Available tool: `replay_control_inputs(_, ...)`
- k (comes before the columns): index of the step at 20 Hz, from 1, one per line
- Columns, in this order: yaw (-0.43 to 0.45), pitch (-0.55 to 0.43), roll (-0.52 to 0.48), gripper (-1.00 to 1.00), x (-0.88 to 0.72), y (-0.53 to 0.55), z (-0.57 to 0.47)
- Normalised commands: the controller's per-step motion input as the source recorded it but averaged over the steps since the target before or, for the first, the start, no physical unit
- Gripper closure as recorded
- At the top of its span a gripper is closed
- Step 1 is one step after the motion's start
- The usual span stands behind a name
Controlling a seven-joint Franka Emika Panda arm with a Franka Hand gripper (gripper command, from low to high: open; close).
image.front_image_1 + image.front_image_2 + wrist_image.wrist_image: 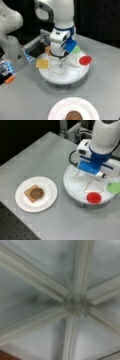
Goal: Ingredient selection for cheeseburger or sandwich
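In a front view, a white plate (25, 203) sits near the table's (37, 152) left edge, carrying a toast square (28, 193) with a brown patty (36, 193) on top. To its right stands a round white tray (75, 187) split by ribs. The gripper (93, 171) hangs low over the tray's centre; it is holding nothing, though whether it is parted cannot be told. A red disc (93, 197) lies at the tray's near rim, green lettuce (114, 187) at its right edge. In a front view, a yellow cheese square (42, 63) lies at the tray's left edge. The wrist view shows only the tray's ribs (72, 305) meeting.
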Motion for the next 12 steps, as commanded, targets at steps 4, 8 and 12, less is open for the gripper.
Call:
replay_control_inputs(4,0.126,-0.058,-0.037,-1.00,0.11,-0.12,-0.16)
replay_control_inputs(8,0.136,-0.038,-0.071,-1.00,0.04,-0.09,-0.10)
replay_control_inputs(12,0.157,-0.044,-0.087,-1.00,-0.05,-0.08,-0.09)
